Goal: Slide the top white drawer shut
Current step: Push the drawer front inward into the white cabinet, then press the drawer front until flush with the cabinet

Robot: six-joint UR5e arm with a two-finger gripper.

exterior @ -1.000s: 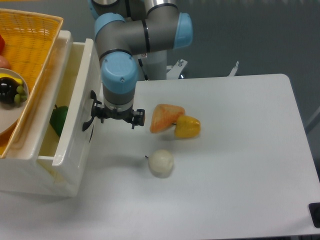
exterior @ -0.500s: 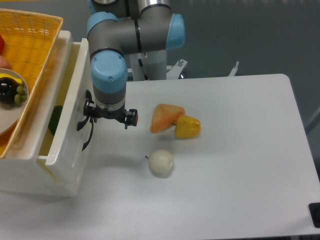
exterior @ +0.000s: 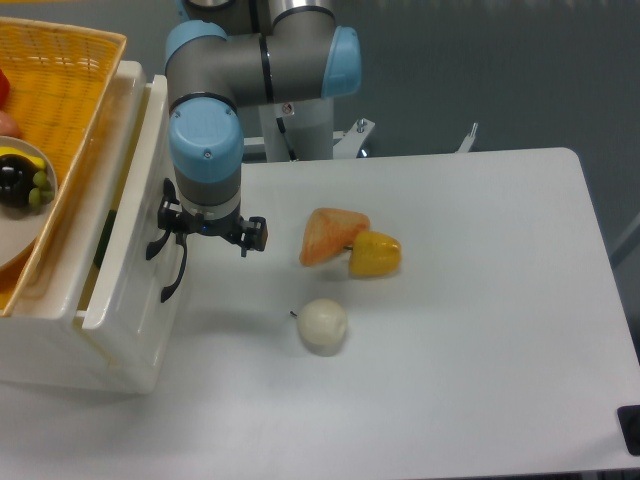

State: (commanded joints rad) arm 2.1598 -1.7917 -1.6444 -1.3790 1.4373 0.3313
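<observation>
The top white drawer (exterior: 128, 262) sticks out of the cabinet at the left, open only by a narrow gap. Its front panel carries a black curved handle (exterior: 172, 268). My gripper (exterior: 205, 228) points down right against that front panel, beside the handle's upper end. The blue and grey wrist above hides the fingers, so only black parts show on either side. A sliver of something green (exterior: 101, 246) shows inside the drawer.
An orange wicker basket (exterior: 70, 75) with a plate of fruit rests on top of the cabinet. On the table to the right of the gripper lie an orange wedge (exterior: 330, 234), a yellow pepper (exterior: 375, 254) and a white bulb (exterior: 322, 325). The robot base stands behind.
The gripper has moved left with the drawer front ahead of it. The drawer's opening has narrowed, and the green item inside is now almost covered.
</observation>
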